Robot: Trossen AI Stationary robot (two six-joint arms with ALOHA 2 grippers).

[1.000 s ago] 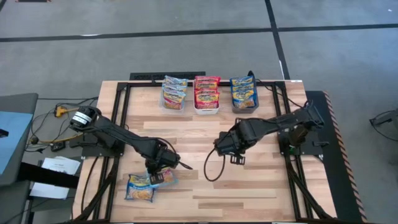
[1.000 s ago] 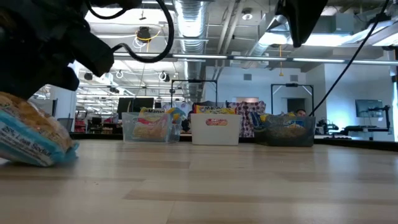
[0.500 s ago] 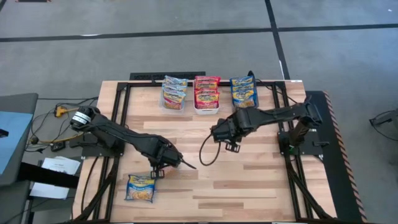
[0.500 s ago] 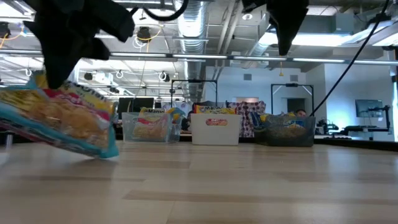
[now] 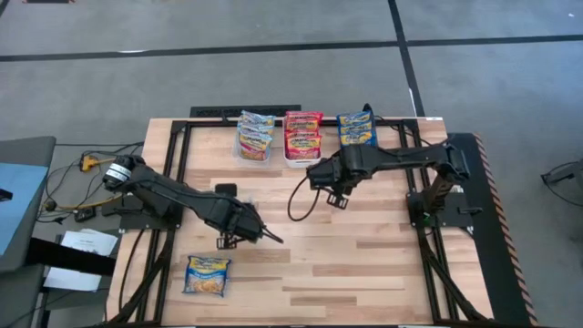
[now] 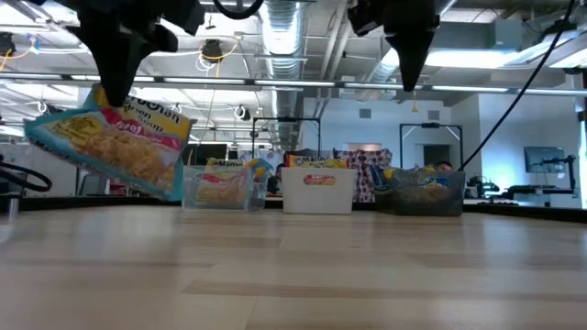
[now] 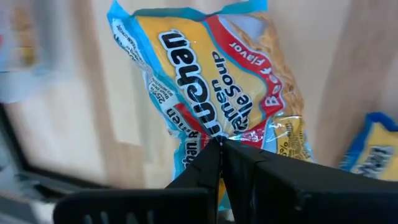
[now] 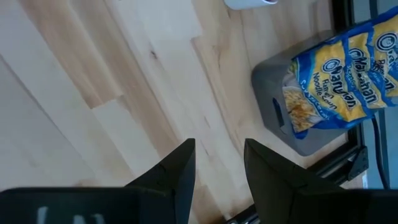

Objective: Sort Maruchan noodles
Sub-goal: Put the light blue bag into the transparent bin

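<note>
Your left hand [image 7: 219,146] pinches a noodle packet [image 7: 217,93] by one long edge, lifted clear of the worktop [image 5: 364,264], long axis roughly level; your right hand [image 8: 217,162], fingers spread, hovers near the grey bin [image 8: 292,118].

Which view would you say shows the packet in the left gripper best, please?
The left wrist view: the packet fills it, pinched by the shut left gripper. The low view shows it hanging; the high view hides it.

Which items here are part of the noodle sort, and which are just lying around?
Job:
- beef packet in the shut left claw, lifted off the table
- blue packet on the table
- clear bin, white bin, grey bin
- right claw, open, empty

Lying about:
- cables beside the table
</note>
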